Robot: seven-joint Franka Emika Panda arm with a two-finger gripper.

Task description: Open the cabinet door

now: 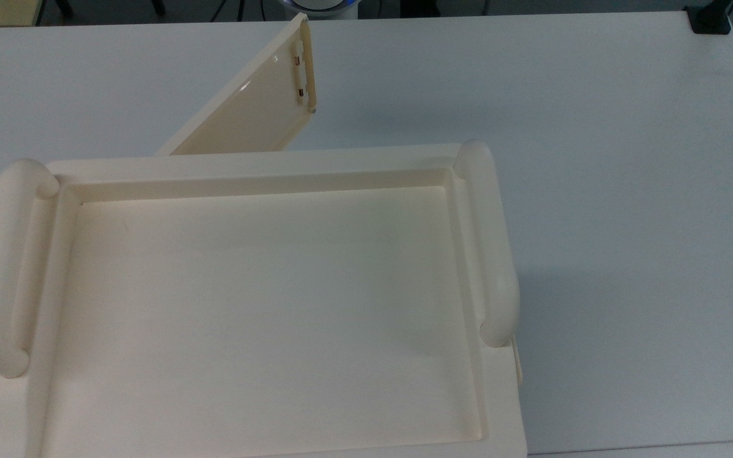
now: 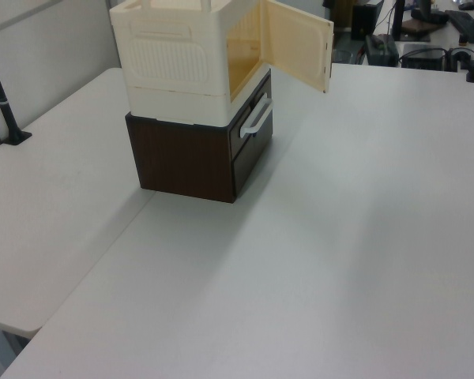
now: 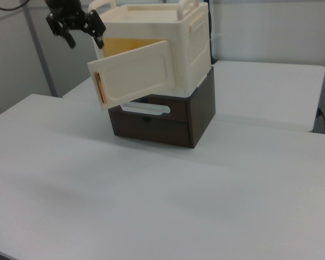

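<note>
Cabinet door (image 3: 134, 76) swung wide open from cream cabinet (image 2: 186, 55) atop dark drawer unit (image 3: 168, 116) on white table (image 2: 340, 237). Gripper (image 3: 76, 24) released, fingers spread, raised clear of door's free edge.

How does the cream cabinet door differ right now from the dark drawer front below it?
The cabinet door is swung open, clear of its cabinet; the drawer front sits shut in its brown box. The cabinet door is glossy cream with small brownish fittings near its free edge; the drawer front is dark brown with a white bar handle. Both face the same side of the stack.
</note>
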